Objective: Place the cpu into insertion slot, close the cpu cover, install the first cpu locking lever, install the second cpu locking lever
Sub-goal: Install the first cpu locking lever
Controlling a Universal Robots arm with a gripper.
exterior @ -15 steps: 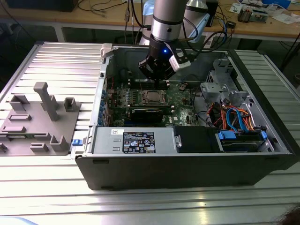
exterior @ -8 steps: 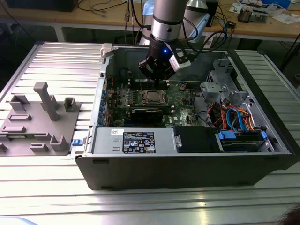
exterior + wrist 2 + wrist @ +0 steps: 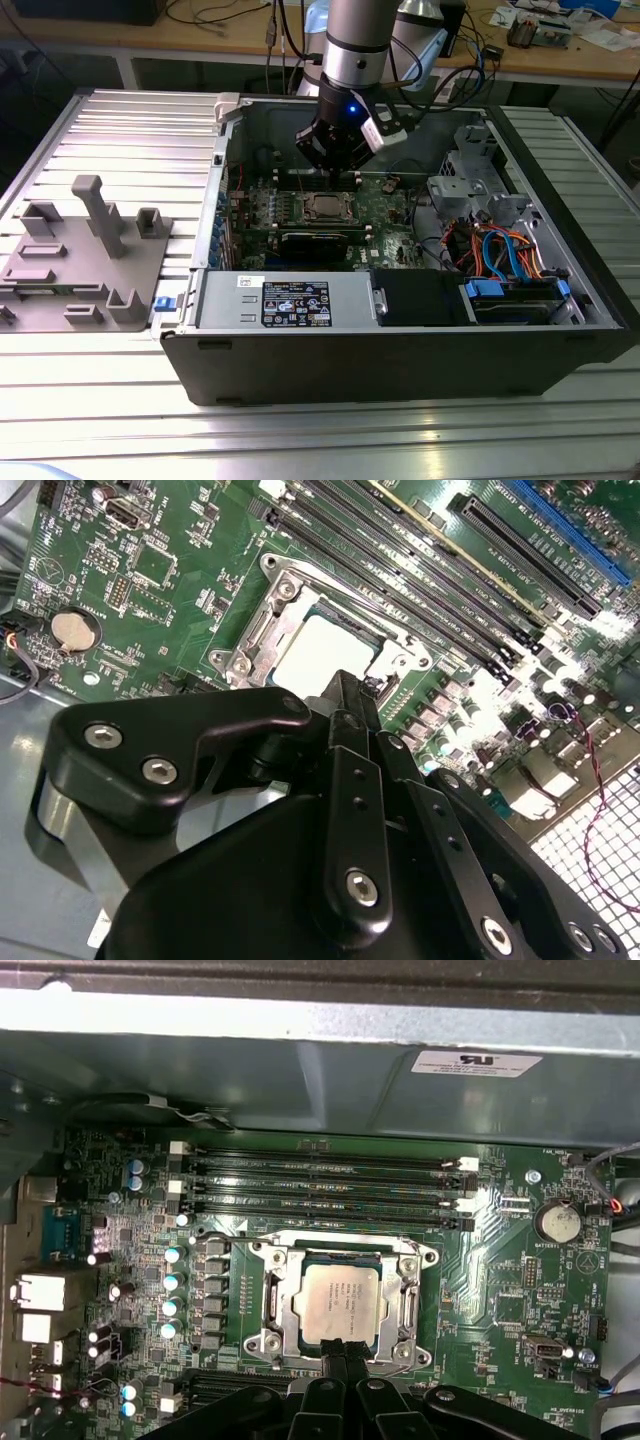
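Cpu (image 3: 340, 1303) seated, cover (image 3: 278, 1302) flat around it. Claw (image 3: 335, 172) clenched, holding nothing, tips just over cover's edge. Exterior view: cpu lies at claw's 6 o'clock, near.

The silver-grey arm (image 3: 355, 40) ends in a black gripper (image 3: 345, 1352) (silver screws (image 3: 105, 736), a blue light (image 3: 352, 108)).

A ribbed aluminium table (image 3: 100, 420) is spread across the exterior view, and broad patches of overhead light are reflected in its slats along the near edge. A grey moulded fixture (image 3: 90, 250) is set on it at the exterior view's left. Behind the table a long wooden workbench (image 3: 150, 38) is seen, strewn with loose cables (image 3: 215, 12) and, toward the exterior view's right, scattered papers (image 3: 610, 38). The space beneath the bench is left in deep shadow.
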